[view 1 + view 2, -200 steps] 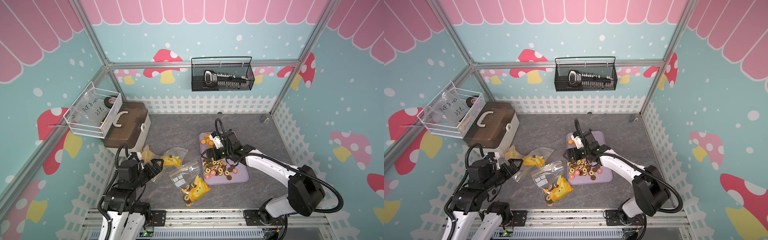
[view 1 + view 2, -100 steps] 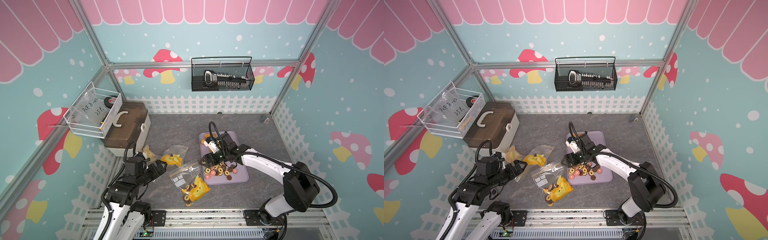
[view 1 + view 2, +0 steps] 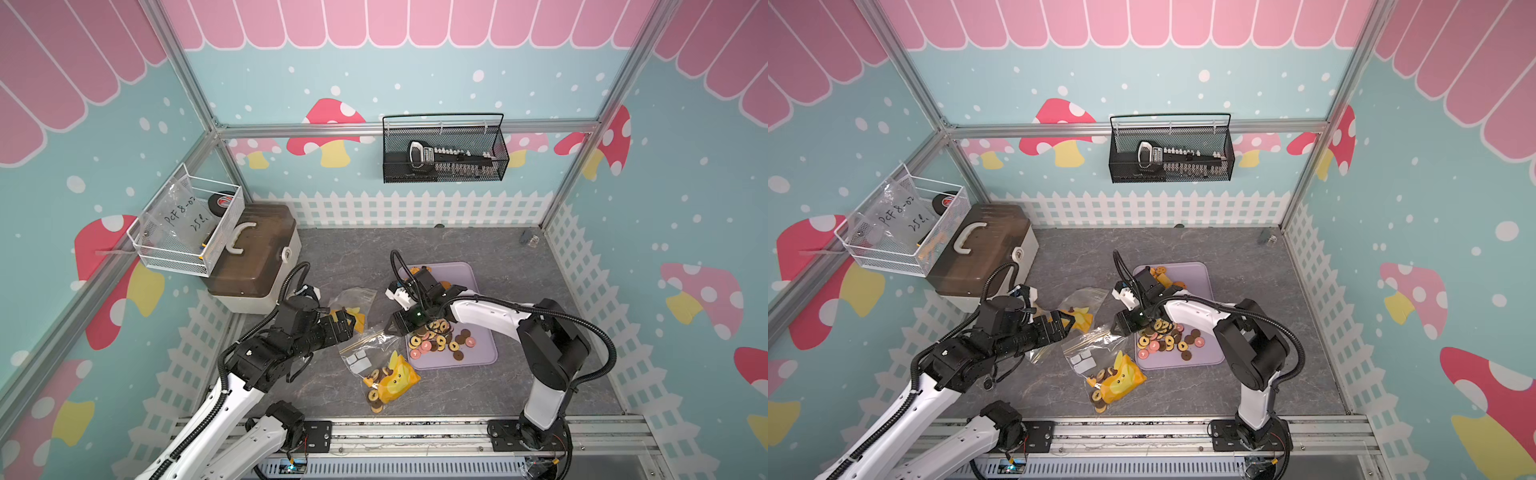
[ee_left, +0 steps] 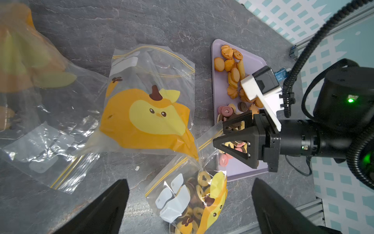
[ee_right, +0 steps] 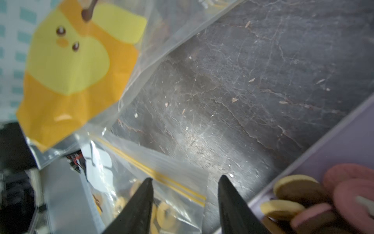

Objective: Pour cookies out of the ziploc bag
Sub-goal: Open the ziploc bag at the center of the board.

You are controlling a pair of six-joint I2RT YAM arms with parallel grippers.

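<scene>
A ziploc bag (image 3: 386, 376) with a yellow duck print lies near the table's front, with ring cookies (image 4: 202, 178) inside it. More cookies (image 3: 436, 338) lie loose on the purple tray (image 3: 478, 357) to its right. My right gripper (image 3: 392, 328) is low at the tray's left edge. Its jaws stand apart on either side of the bag's yellow-lined zip corner (image 5: 182, 188), as both wrist views show. My left gripper (image 4: 189, 180) is wide open with nothing between its fingers. It hovers just left of the bags (image 3: 1065, 322) and points at the right gripper (image 4: 219, 132).
Two other clear bags lie left of the tray, one with a duck print (image 4: 149, 117) and one under my left arm (image 4: 50, 141). A brown-lidded box (image 3: 253, 257) and a white wire basket (image 3: 187, 224) stand at the back left. A black mesh basket (image 3: 444, 153) hangs on the back wall.
My right gripper has come off the tray toward the left, down to the bag's zip corner, and its jaws have narrowed. My left arm has reached forward toward the bags.
</scene>
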